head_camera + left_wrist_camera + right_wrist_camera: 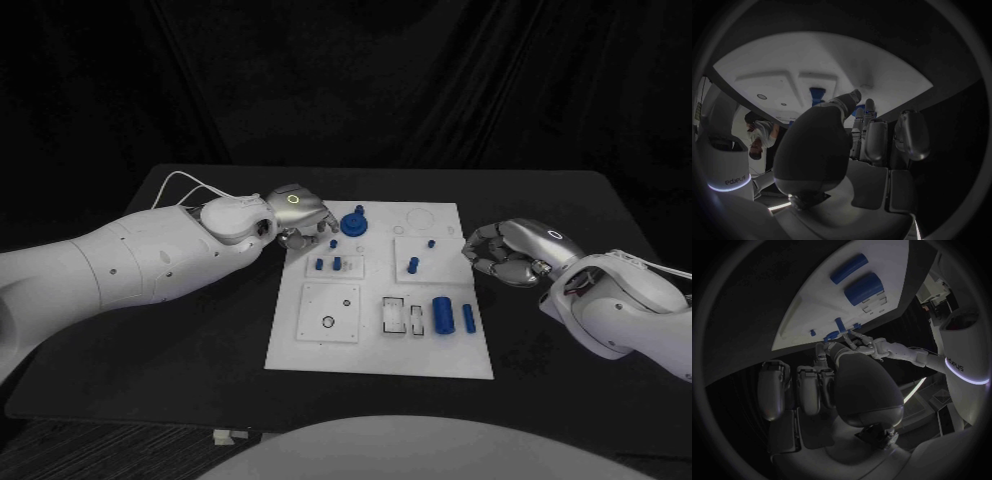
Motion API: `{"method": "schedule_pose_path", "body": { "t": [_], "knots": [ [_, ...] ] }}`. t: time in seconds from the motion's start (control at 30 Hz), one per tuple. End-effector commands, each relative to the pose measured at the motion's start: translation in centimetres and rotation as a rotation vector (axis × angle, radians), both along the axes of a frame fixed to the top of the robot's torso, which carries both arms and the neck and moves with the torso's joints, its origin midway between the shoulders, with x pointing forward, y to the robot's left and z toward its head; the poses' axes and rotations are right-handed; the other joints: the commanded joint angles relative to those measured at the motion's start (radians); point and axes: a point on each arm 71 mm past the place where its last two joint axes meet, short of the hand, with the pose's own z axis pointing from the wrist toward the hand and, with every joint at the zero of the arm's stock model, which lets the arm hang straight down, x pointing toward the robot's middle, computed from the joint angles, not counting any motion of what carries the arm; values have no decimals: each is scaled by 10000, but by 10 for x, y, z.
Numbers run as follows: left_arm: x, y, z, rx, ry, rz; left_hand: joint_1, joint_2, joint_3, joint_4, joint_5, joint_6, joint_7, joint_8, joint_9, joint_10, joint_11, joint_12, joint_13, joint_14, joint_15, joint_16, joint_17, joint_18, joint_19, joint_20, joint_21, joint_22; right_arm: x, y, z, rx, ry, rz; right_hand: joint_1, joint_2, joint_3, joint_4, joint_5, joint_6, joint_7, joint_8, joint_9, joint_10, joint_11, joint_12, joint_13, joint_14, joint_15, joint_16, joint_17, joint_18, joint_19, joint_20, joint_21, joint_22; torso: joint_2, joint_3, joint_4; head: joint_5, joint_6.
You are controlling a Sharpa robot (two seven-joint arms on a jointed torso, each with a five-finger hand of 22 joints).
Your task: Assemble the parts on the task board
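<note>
The white task board lies in the middle of the black table. My left hand is over its far left corner, thumb and fingers part open near a small blue peg. Beside it stands a blue knob-shaped part. Two short blue pegs stand in a raised oblong plate, and another peg stands in the plate to their right. Two blue cylinders lie near the board's right side. My right hand hovers at the board's right edge with its fingers curled in, holding nothing.
A square plate with a small ring sits at the board's near left, and a slotted white holder lies beside the cylinders. Bare black table surrounds the board. A white cable runs along my left arm.
</note>
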Motion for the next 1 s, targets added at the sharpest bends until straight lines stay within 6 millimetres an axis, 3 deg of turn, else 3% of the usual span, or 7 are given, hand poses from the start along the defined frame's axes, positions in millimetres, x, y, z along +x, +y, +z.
{"method": "schedule_pose_path", "body": {
  "t": [0.03,0.3,0.53,0.7,0.77,0.9,1.0],
  "knots": [
    [0,5,7,-475,-662,-60,44,-76,14,36,-8,-24,-55,7,-10,-75,-7,-64,0,-40,59,-78,-49,180,-25,48,-69,1664,1,-2,6,34,-192,-220,8,12,29,-16,37,65,-21,-9,-6,1065,53,25,2635,1048,66,-38,2529,36,401,48,-33,2162,-1,-6,5,-1,-2],
    [-2,31,37,-1215,-1935,-57,-177,-156,76,342,-81,304,-14,152,3,-192,-58,-98,27,-299,64,-406,-451,258,-291,141,-598,1542,20,1,44,-15,-1096,-108,18,-152,66,-13,-140,142,-53,-30,-12,542,8,-420,2005,819,18,-647,1566,106,280,15,-331,2062,-8,-4,1,10,-2],
    [-10,54,66,-2199,-2971,-57,-2434,133,423,1854,-221,597,75,67,-144,-1219,-41,-108,252,-4669,329,-5661,-5308,1103,-4127,581,-7387,-202,42,15,77,-532,-1212,502,18,-728,367,224,-813,621,-189,-482,-13,-3121,-200,-8762,-5947,585,-193,-1745,-25,194,165,-161,-857,1897,-11,-6,0,90,-2],
    [-18,66,79,-4479,-2196,469,-3030,165,-317,1919,-148,682,625,-30,-360,-2160,231,-21,515,-5568,1110,-9108,-6686,908,-5587,1112,-9283,-889,56,29,94,-1183,-1038,868,64,-937,503,372,-1306,723,-102,-763,36,-3012,-108,-10844,-7323,417,-73,-2352,-824,349,-89,-125,-1643,1634,-1,-28,12,70,-2],
    [-20,71,83,-5718,-1485,652,-3001,104,-466,1917,-74,709,898,-28,-390,-2382,374,-14,548,-5697,1441,-9569,-6865,890,-5766,1243,-9608,-1048,61,36,99,-1597,-954,1000,-19,-1061,554,556,-1732,683,-41,-891,66,-4072,344,-12665,-8445,394,229,-2483,-982,369,-188,110,-1968,1521,-25,-33,16,71,-2],
    [-20,79,85,-8421,810,847,-2571,153,-1572,1984,680,419,1553,-30,-610,-3740,726,-130,344,-7102,2118,-10946,-7678,676,-7217,1664,-11012,-1823,69,47,104,-2391,-902,1209,68,-1151,406,500,-2251,551,-107,-1185,54,-4206,623,-13753,-9461,363,485,-2552,-1060,424,-251,350,-2230,1435,-3,-19,9,72,-2],
    [-18,82,86,-11005,2972,987,-2629,804,-2458,1896,1889,-139,1635,-18,-849,-5120,755,337,-76,-8517,2175,-11696,-8291,317,-8773,1945,-11482,-2507,74,54,104,-3122,-972,1355,79,-1295,109,452,-2805,295,-376,-1760,-122,-4665,679,-14342,-10023,260,284,-2706,-1241,497,-361,267,-2552,1340,-10,-30,23,38,-2]
  ]
}}
